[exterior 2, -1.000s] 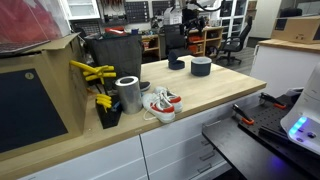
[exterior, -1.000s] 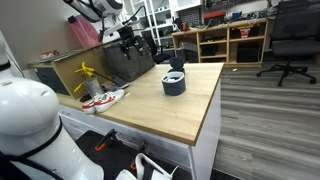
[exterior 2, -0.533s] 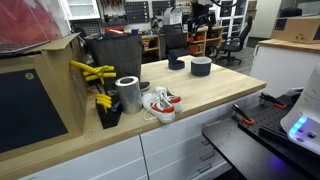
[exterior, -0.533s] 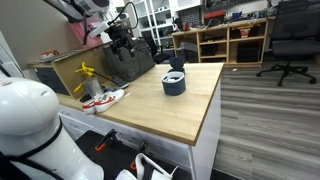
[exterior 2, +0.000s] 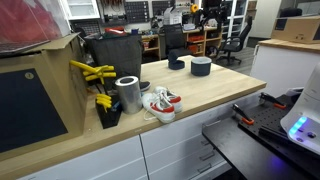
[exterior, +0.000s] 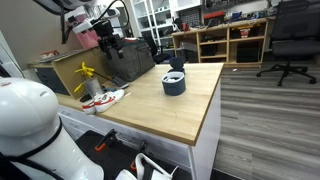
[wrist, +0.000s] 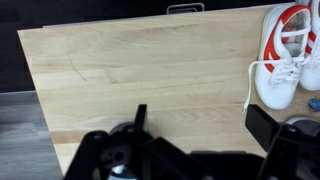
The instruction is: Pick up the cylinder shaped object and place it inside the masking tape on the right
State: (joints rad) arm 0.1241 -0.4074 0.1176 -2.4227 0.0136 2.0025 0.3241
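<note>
The masking tape (exterior: 173, 84) is a thick dark blue-grey roll lying flat on the wooden table (exterior: 170, 110). It also shows in an exterior view (exterior 2: 201, 66). A smaller dark roll (exterior 2: 176, 63) lies just behind it. The small whitish cylinder is too small to make out in any view. My gripper (exterior: 108, 45) hangs high above the far side of the table, away from the tape. In the wrist view my gripper (wrist: 205, 125) is open and empty, looking down on bare wood (wrist: 150, 60).
A pair of white-and-red sneakers (exterior: 103, 98) lies near the table's end and shows in the wrist view (wrist: 285, 50). A large metal can (exterior 2: 128, 93) and yellow tools (exterior 2: 92, 72) stand beside them. A dark grey container and a cardboard box stand at the back edge.
My arm has swung high across the table, away from the tape rolls and toward the sneakers' end. The gripper stays open and empty. Nothing on the table has moved.
</note>
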